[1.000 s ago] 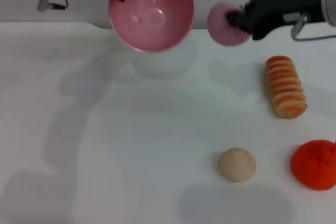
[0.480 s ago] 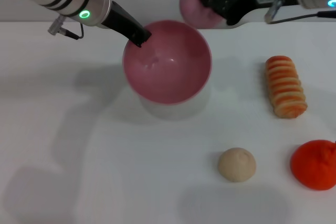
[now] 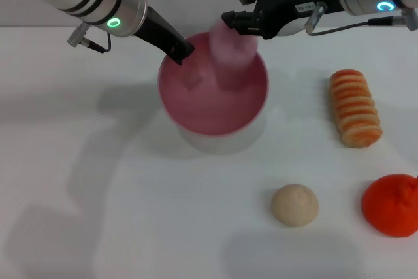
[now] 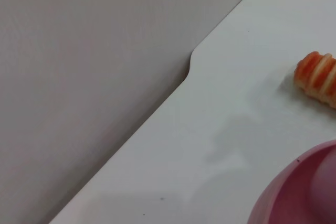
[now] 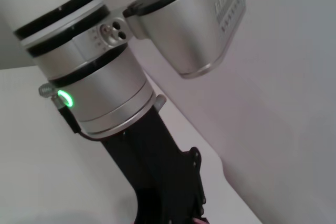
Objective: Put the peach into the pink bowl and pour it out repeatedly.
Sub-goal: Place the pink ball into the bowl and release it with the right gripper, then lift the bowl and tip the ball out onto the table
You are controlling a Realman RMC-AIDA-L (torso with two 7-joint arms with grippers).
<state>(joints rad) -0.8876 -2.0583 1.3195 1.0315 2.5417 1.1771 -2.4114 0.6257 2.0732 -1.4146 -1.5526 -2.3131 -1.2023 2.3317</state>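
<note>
Over pink bowl, right gripper open, blurred peach prob. falling; left gripper clamps rim, partly seen in right wrist view.

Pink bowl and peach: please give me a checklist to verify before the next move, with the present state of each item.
1. Left gripper holds the pink bowl at its rim: ok.
2. Peach is over the bowl opening: ok.
3. Right gripper has released the peach: ok.
4. Peach rests on the bowl's bottom: cannot tell.
5. Bread roll, beige ball and orange fruit lie apart from the bowl: ok.
</note>
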